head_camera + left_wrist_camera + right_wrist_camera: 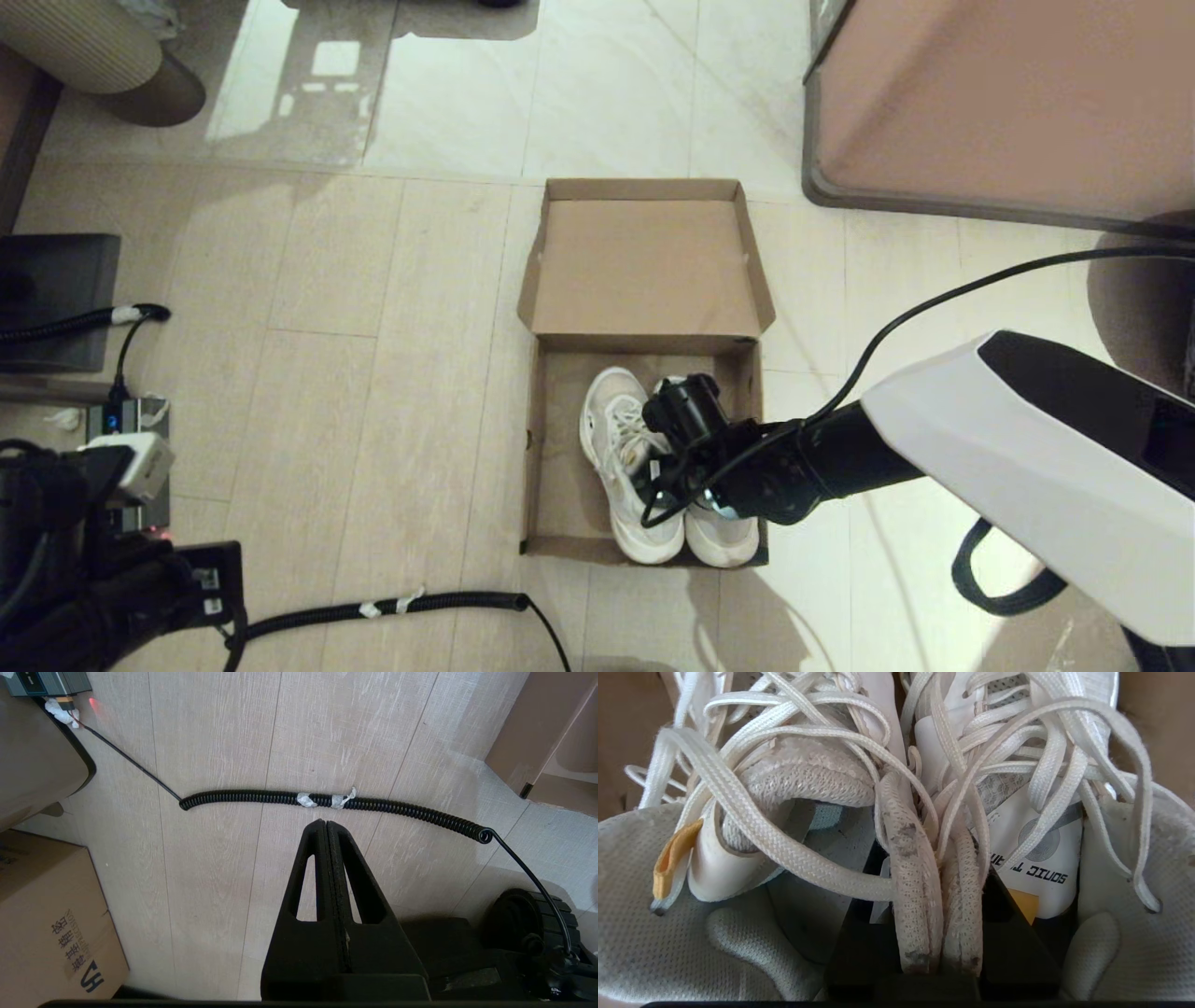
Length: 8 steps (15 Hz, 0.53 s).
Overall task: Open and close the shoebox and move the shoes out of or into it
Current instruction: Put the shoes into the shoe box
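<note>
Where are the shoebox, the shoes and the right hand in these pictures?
shoebox (644,271), head view, inside of the open lid.
shoes (611,439), head view, laces of the left shoe.
right hand (934,891), right wrist view, between the fingertips pinching both shoe collars.

Warm, dim indoor light; window glare on the far floor (317,84) (sharp focus throughout).

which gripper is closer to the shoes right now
Right. The right gripper is down in the open shoebox, pinching the two inner collars of the shoes together. The left gripper hangs shut over bare floor by a coiled cable, far off.
</note>
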Motion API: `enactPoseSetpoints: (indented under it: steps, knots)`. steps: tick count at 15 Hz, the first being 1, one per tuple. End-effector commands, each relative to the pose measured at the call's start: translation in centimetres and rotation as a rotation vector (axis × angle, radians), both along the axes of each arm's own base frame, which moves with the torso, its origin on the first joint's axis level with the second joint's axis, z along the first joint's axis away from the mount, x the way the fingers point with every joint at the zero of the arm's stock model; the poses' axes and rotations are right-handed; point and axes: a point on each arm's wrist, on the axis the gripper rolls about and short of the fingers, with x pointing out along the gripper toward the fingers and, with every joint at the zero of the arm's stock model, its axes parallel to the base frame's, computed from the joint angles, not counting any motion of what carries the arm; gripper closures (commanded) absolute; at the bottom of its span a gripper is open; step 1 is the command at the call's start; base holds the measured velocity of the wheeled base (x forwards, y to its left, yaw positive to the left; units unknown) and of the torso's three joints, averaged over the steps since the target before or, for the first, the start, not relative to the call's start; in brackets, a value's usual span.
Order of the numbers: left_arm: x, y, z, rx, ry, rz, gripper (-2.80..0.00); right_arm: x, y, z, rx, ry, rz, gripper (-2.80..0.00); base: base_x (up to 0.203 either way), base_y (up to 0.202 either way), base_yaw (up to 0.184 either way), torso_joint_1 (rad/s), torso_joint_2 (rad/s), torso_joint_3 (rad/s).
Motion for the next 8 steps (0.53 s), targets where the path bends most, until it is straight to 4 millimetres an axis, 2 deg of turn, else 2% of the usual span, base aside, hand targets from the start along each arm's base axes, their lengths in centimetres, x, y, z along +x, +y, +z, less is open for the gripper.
enactPoseSetpoints:
  steps: [1, 8]
  knots:
    - [-0.07, 0.01, 0.09, 0.000, -0.007, 0.002, 0.00, 0.56, 0.46, -1.92, -0.002, 0.000, -0.001, 0.00, 0.000, 0.000, 0.000, 0.000, 0.00, 0.000]
    - [-0.54, 0.05, 0.15, 0.001, -0.016, 0.002, 0.00, 1.10, 0.84, -2.91, 0.015, -0.041, -0.013, 0.00, 0.000, 0.000, 0.000, 0.000, 0.00, 0.000]
